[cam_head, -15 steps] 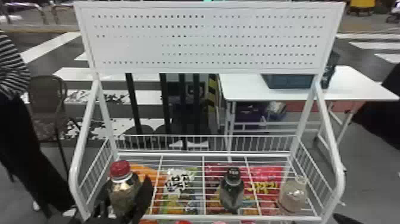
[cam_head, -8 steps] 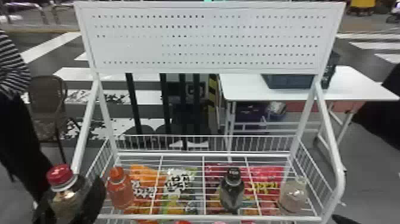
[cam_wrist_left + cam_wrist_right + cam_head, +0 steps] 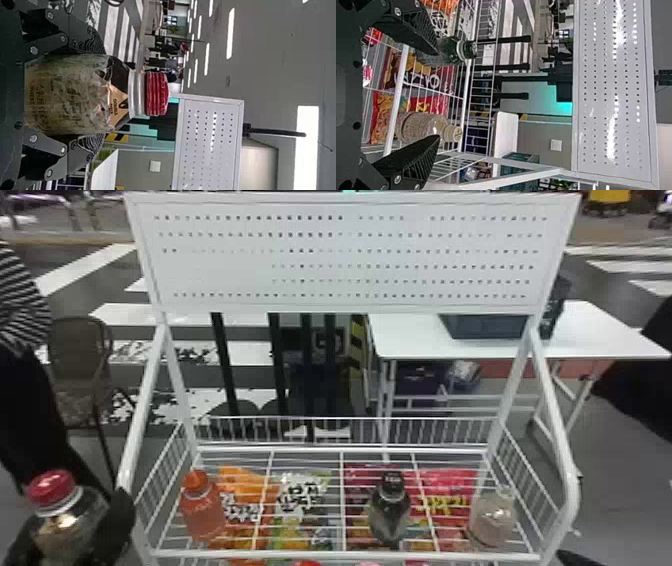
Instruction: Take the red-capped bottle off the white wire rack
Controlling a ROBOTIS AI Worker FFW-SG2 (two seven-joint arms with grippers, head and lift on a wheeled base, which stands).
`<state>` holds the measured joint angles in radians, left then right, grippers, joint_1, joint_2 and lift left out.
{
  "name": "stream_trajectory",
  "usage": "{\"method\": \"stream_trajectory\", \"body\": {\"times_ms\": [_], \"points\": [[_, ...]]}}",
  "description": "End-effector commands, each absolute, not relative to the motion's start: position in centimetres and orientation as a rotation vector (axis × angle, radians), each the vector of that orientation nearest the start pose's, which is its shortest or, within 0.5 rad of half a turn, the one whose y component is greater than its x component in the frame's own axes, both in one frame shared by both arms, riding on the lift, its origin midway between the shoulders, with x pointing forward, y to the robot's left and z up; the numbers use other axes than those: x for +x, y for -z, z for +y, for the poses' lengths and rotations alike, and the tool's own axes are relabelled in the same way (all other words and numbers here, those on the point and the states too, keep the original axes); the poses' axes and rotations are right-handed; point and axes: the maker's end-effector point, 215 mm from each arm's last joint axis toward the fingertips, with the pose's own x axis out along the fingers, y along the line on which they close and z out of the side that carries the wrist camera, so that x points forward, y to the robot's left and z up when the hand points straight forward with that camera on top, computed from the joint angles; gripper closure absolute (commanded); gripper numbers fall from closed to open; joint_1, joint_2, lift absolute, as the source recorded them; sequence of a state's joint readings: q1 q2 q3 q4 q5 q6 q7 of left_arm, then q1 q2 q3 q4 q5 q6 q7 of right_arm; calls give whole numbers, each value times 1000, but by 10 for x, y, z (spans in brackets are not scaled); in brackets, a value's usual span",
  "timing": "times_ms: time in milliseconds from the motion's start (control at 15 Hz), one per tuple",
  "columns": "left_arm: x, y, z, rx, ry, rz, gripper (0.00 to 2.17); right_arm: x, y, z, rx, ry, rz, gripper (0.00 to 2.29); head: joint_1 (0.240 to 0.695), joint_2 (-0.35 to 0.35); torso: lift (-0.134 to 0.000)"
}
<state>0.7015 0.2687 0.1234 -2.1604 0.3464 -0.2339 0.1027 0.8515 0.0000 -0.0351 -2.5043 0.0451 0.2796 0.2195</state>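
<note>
W/ our black L claw point(image 3: 71, 520) we grip the see-thru red-capped btl point(image 3: 67, 510), upright, just L of the white wire rack point(image 3: 345, 555). Our black R claw point(image 3: 574, 558) is open, nr the rack's R front.

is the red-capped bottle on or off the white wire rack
Off: the clear red-capped bottle is held in the left gripper, outside the left side of the white wire rack.

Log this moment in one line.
Left gripper: holding clear red-capped bottle | bottle: off white wire rack, left of it | right gripper: open, empty
</note>
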Motion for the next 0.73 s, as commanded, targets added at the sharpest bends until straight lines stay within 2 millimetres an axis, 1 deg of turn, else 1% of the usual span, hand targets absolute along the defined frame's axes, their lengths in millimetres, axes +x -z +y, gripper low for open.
{"method": "stream_trajectory", "body": {"times_ms": [0, 267, 533, 667], "points": [[393, 271, 322, -71, -63, -129, 1892, 349, 306, -201, -47, -185, 195, 147, 499, 0, 0], [392, 271, 322, -72, -63, -130, 1892, 346, 305, -202, -50, -184, 189, 147, 499, 0, 0], [391, 272, 322, -74, -66, -128, 1892, 345, 295, -201, -49, -186, 150, 147, 499, 0, 0], [391, 274, 323, -72, -66, -125, 1892, 345, 287, -200, -41, -188, 122, 147, 499, 0, 0]]}}
